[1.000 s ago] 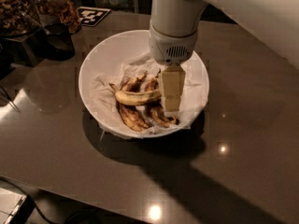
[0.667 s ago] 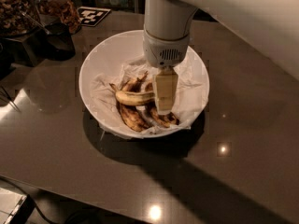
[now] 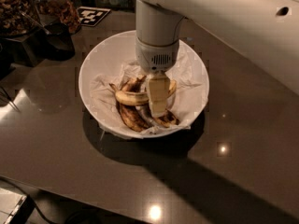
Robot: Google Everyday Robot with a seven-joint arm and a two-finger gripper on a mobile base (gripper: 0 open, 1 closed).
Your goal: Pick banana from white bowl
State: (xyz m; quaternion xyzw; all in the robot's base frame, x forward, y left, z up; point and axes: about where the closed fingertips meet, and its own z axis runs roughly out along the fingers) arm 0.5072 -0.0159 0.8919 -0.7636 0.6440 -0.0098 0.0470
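Yellow, brown-speckled and curved, the banana (image 3: 132, 97) lies across the middle of the white bowl (image 3: 93, 55), running from about 9 o'clock toward 3 o'clock on the crumpled paper (image 3: 191, 73) lining. The gripper (image 3: 158, 105) hangs straight down from the white arm (image 3: 224, 22) onto the banana's 3 o'clock half, hiding that part. Whether it is apart, together or clamped on the fruit cannot be told from this angle. Two dark overripe bananas (image 3: 132, 118) cross beneath the yellow one and appear to touch it. The step in hand looks like settling the grasp. To do it well, the gripper should straddle only the yellow banana across its narrow width, near its thick middle. It should close gently, since the fruit is probably soft and would bruise or split. The lift should go straight up, so that neither a dark neighbour nor a fold of paper is dragged along. The bowl rests on a dark glossy table (image 3: 243, 139). Beyond the rim at 11 o'clock lies a black-and-white square marker (image 3: 92, 16), a coded pattern rather than letters. No brand, label or legible writing shows anywhere.
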